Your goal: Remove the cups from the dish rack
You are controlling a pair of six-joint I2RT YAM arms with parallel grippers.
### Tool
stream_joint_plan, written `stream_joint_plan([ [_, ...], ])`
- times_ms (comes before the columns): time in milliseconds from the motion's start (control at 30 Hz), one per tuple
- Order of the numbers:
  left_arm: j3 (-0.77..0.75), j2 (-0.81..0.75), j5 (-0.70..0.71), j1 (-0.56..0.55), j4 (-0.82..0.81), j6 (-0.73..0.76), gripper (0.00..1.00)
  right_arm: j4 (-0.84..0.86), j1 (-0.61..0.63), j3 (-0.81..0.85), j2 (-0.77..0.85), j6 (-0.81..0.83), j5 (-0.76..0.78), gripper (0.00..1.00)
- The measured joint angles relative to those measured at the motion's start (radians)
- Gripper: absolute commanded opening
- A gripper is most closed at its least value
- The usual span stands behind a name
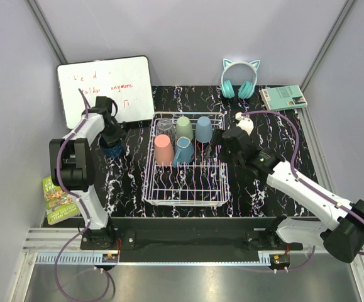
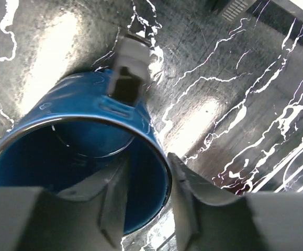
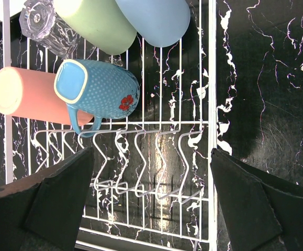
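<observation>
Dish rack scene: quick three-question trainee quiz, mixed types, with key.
1. How many cups lie in the dish rack?
2. True or false: the right fingers are shut on a cup.
3. Which cup are the left fingers letting go of? A salmon-pink tumbler; B dark blue cup; C clear glass.
Key: 1. five; 2. false, they stand open with nothing between them; 3. B, outside the rack.
</observation>
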State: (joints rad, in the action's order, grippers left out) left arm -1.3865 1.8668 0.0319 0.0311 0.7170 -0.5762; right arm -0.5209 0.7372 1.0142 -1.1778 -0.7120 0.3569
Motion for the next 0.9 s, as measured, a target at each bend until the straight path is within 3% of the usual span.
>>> stream_joint_plan([
  [367, 0.006, -0.112, 0.02, -0.005, 0.001, 0.002, 0.59, 0.0, 0.0, 0.0, 0.0, -0.003, 0.0, 1.0],
  [467, 0.006, -0.2, 0.064, -0.025, 0.003, -0.002, 0.72, 0.0, 0.0, 0.0, 0.0, 0.001, 0.002, 1.0],
  [533, 0.005, -0.272, 0.095, -0.058, 0.002, -0.002, 0.99, 0.0, 0.0, 0.0, -0.002, 0.006, 0.003, 1.0],
  [733, 0.023, -0.474, 0.203, -0.256, -0.017, 0.0, 0.99, 0.003, 0.0, 0.034, -0.082, 0.039, 0.043, 1.0],
  [900, 0.161, -0.623, 0.216, -0.379, -0.057, -0.031, 0.99, 0.002, 0.0, 0.11, -0.209, 0.088, 0.027, 1.0],
])
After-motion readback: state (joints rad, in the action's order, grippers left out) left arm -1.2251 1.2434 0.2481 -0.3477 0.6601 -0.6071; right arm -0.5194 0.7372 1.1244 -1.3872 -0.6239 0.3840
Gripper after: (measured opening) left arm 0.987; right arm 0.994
